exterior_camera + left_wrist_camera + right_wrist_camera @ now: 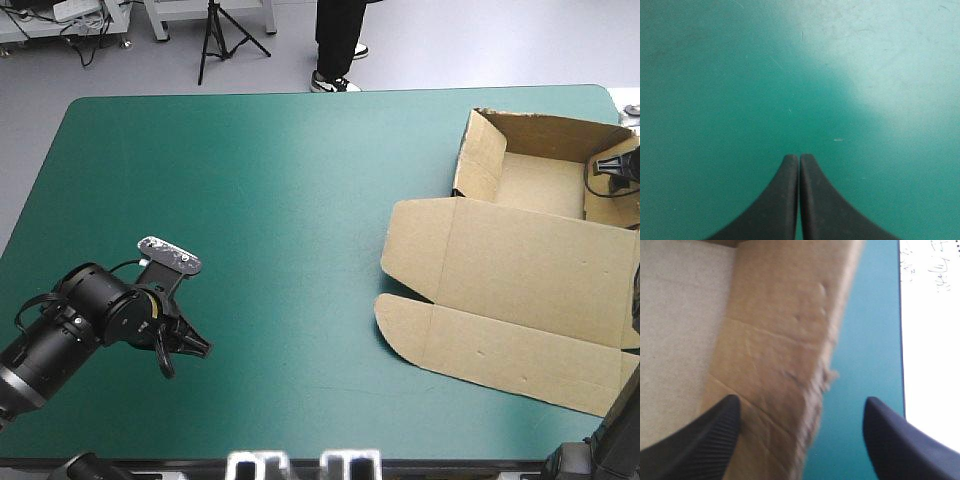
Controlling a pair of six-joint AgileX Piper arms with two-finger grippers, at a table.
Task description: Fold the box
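Here the box [520,255] lies at the right side of the counter [250,180], its far half raised into an open tray and its lid flat toward the near edge. The right claw [801,401] stands apart astride the tray's right wall [785,340], and the left claw [195,347], pressed together, hovers over bare teal-green cover [715,75] well apart from the box. With nothing bracing the box, a push on that wall would likely slide the whole sheet along the counter or buckle the wall at its ragged edge instead of its crease.
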